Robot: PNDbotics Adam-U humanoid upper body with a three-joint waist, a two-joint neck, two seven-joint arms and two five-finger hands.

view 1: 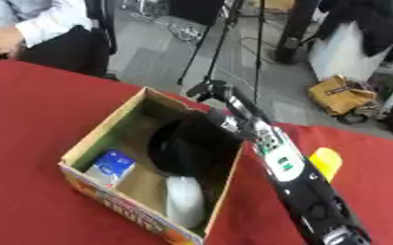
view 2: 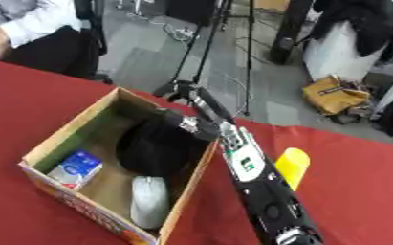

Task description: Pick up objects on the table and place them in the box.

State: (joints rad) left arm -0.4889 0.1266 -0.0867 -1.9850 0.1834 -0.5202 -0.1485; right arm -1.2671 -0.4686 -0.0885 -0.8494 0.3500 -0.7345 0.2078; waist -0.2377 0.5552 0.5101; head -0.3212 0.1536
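The robot's right arm (view 2: 254,177) reaches out over the edge of the cardboard box (view 1: 99,136) on the red table (view 1: 32,110). Its hand is above a big black thing (view 1: 191,150) there, and one can tell that the fingers are apart. A white mouse (view 2: 149,201) and a blue packet (view 2: 75,168) lie in the box already. A yellow thing (view 2: 289,165) waits on the table just beside the arm. It looks light and smooth, so holding its long sides seems best. The right eye view shows more of it.

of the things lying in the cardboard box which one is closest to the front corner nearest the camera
The white oval mouse-like object, lying at the box's near end. The small blue packet sits against the left wall; the black round item is farther back.
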